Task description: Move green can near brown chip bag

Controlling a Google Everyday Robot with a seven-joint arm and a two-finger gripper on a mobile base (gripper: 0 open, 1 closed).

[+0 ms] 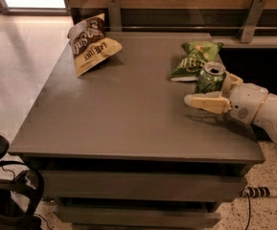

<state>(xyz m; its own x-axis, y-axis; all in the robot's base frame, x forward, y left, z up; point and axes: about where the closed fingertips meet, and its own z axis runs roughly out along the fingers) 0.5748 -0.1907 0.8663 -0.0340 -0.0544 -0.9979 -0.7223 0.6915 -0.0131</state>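
Gripper is seen spread open, fingers either side of green can; contact cannot be told. Brown chip bag is lettered "LATE JULY".

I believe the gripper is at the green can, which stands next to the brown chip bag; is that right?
Not quite: the camera view shows the green can next to the green chip bag; the brown chip bag lies at the far left of the table. The gripper is indeed at the can.
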